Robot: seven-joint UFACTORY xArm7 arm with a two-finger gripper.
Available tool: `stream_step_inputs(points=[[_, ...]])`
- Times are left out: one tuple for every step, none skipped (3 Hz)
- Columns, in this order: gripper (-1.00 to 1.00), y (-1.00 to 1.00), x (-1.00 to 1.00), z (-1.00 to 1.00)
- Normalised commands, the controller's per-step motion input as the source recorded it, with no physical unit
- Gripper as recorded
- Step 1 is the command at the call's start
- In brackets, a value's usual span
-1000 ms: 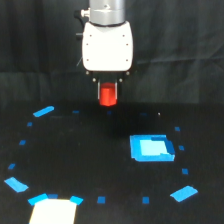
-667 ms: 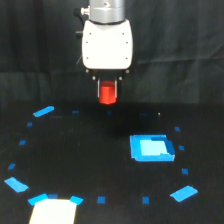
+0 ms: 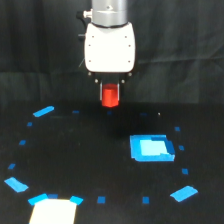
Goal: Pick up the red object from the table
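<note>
At the top of the exterior view the arm is cut off by the frame edge, so only its grey wrist and white housing (image 3: 109, 47) show. Below the housing the end effector (image 3: 110, 94) is dark against a dark curtain, and its fingers are hard to make out; they sit tight against both sides of the red object (image 3: 110, 95), clamped on it. That red block hangs clear of the worktop (image 3: 90, 150), above the far middle of the black surface, with its upper part hidden between the fingers and its exact shape blurred.

On the worktop a flat blue square tray (image 3: 151, 148) lies toward the exterior view's right, well apart from the block and nearer the camera. Small blue tape marks ring the surface, with larger blue pieces at the far left (image 3: 43, 111), near left (image 3: 16, 184) and near right (image 3: 183, 192). A pale white sheet (image 3: 53, 211) edged in blue is cut off by the bottom edge. Nothing stands between the camera and the block.

Compared with the frames of a second ago, the arm and the held block have shifted slightly to the right; the pieces on the worktop sit in the same places.
</note>
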Motion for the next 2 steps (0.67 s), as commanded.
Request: stream_step_inputs(points=[[-1.0, -0.18, -0.16, 0.87], [-1.0, -0.13, 0.29, -0.1]])
